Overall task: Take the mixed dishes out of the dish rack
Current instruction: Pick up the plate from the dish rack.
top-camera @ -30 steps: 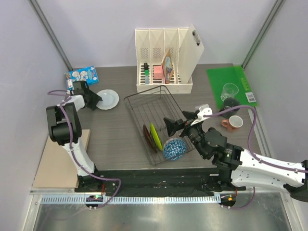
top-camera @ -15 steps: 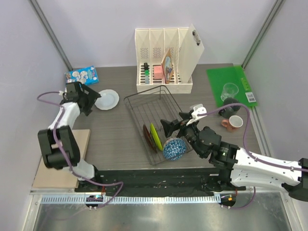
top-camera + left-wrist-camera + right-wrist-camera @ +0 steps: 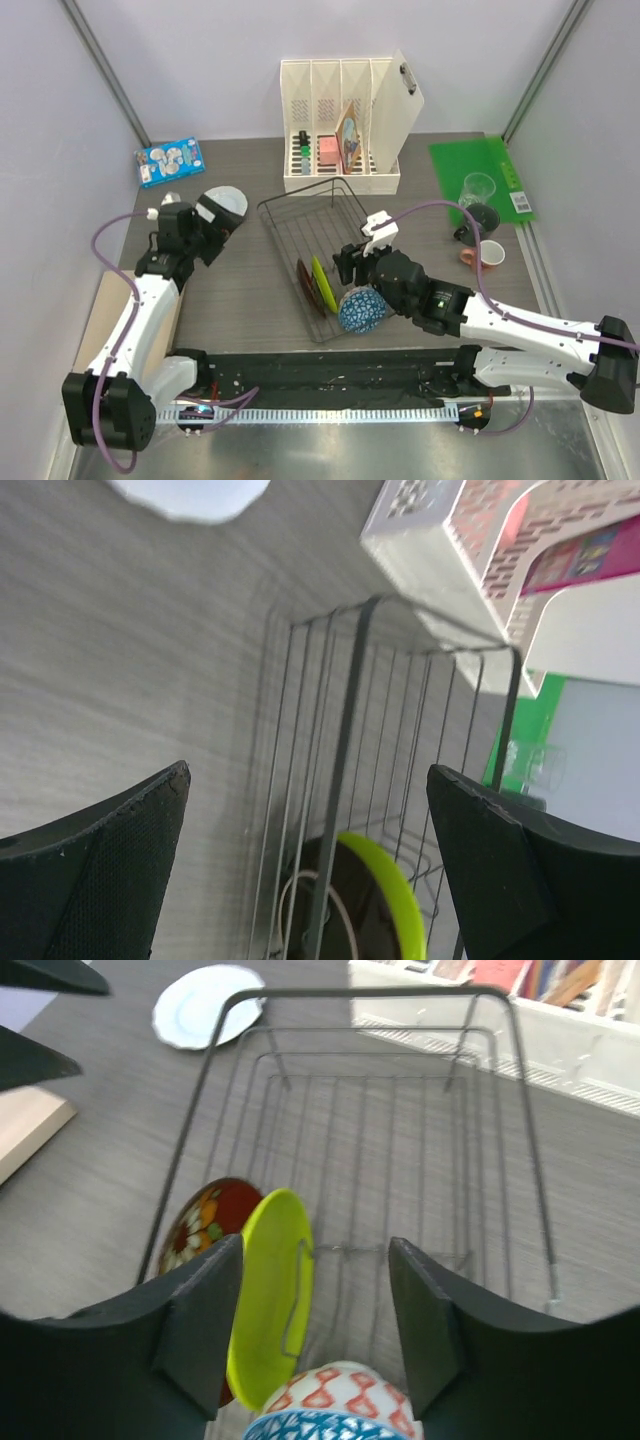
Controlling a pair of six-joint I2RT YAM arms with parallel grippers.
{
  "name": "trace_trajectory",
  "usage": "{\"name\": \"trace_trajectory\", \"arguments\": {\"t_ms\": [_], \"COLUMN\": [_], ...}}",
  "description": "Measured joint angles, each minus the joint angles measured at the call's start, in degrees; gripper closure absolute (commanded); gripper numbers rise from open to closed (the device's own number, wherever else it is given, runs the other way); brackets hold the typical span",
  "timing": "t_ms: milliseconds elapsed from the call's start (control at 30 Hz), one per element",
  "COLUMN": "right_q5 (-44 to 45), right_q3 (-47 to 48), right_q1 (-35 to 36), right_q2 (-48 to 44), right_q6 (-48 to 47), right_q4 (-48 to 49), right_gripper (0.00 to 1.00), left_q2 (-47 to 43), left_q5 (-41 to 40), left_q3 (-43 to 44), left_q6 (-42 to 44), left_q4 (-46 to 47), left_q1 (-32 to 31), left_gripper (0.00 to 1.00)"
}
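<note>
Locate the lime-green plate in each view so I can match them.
Top external: lime-green plate at centre, standing at the near end of the dish rack.
Left wrist: bottom centre, among the wires.
Right wrist: lower left of centre, upright.
Shared landmark: the rack's wire frame.

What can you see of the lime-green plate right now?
The lime-green plate is plain, round and glossy, plastic-looking. It stands on edge at the near end of the dish rack, against a wire prong. The red floral plate stands close beside it, the blue patterned bowl in the rack's near corner.
</note>
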Motion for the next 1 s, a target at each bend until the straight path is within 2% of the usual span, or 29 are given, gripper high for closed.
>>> {"name": "trace_trajectory", "arguments": {"t_ms": [100,333,633,733,833,867,1000], "right_q5": [-4.33,-14.01,-17.66,-17.81,-17.59,-17.51,-17.14], "right_q3": [0.57,0.61,0.59,0.59,0.59,0.59,0.61], "right_q1": [-0.09,-0.07,-0.07,-0.09,-0.09,-0.09,-0.11], "right_q2": [0.31,6.27,12.81,15.63,18.25,19.19,19.23], "right_q6": [1.31,5.86,8.0,8.07,8.11,8.04,7.96], "right_q4": [-1.42,-1.73,0.28,1.07,1.01,0.9,1.07], "right_gripper": [0.34,0.4,0.47,0.51,0.64,0.71,0.77], "left_q2": [-2.71,-9.62,-9.97,-9.97,-9.94,-9.86,-9.7], "left_q5": [2.25,2.62,2.64,2.64,2.64,2.64,2.64], "left_q3": [-4.63,-5.49,-8.26,-8.9,-9.07,-9.11,-9.57], "left_q6": [-0.2,2.43,3.67,3.69,3.78,3.89,3.91], "left_q4": [0.2,0.24,-0.46,-0.61,-0.61,-0.61,-0.57], "left_q1": [-0.44,-0.98,-0.96,-0.96,-0.96,-0.98,-0.98], "left_gripper": [0.0,0.0,0.0,0.0,0.0,0.0,0.0]}}
